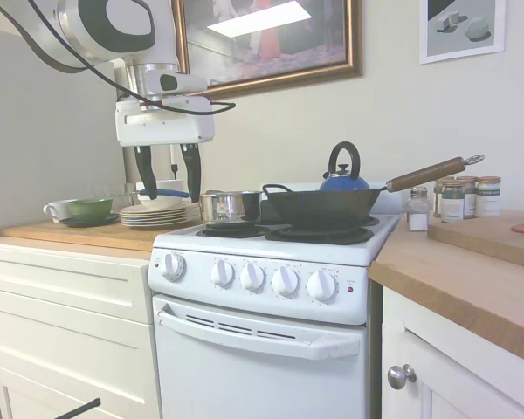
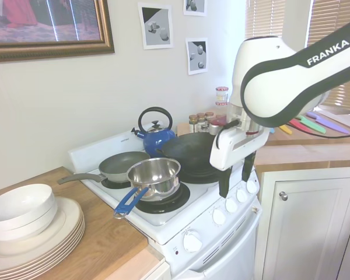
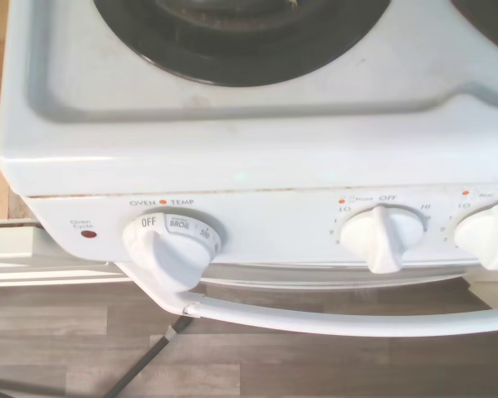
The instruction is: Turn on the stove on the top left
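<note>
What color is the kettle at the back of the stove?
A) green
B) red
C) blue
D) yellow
C: the kettle sitting behind the dark wok on the stove has a blue body with a black handle and lid knob; the second exterior view shows the same blue.

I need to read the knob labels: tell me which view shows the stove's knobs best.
The wrist view: it looks straight down on the oven knob and a burner knob, with OFF, LO and HI legible. The first exterior view shows all five knobs, too small to read. The second exterior view shows them obliquely behind the open gripper.
</note>
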Robot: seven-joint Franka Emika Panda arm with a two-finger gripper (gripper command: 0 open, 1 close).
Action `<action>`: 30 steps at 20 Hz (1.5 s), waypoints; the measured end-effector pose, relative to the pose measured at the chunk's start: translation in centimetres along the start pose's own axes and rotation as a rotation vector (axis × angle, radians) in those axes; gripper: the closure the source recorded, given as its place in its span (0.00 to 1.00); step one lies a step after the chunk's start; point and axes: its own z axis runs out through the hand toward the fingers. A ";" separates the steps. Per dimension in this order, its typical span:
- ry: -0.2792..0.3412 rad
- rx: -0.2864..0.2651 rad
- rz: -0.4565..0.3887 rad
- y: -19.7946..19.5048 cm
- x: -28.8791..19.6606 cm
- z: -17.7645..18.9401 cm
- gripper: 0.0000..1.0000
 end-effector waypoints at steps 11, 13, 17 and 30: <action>-0.032 -0.045 0.015 1.0 2.0 3.5 0.00; -0.045 -0.055 0.022 1.3 3.0 4.8 0.00; -0.061 -0.078 0.017 1.6 5.0 6.6 1.00; -0.032 -0.127 -0.015 4.2 8.6 9.0 1.00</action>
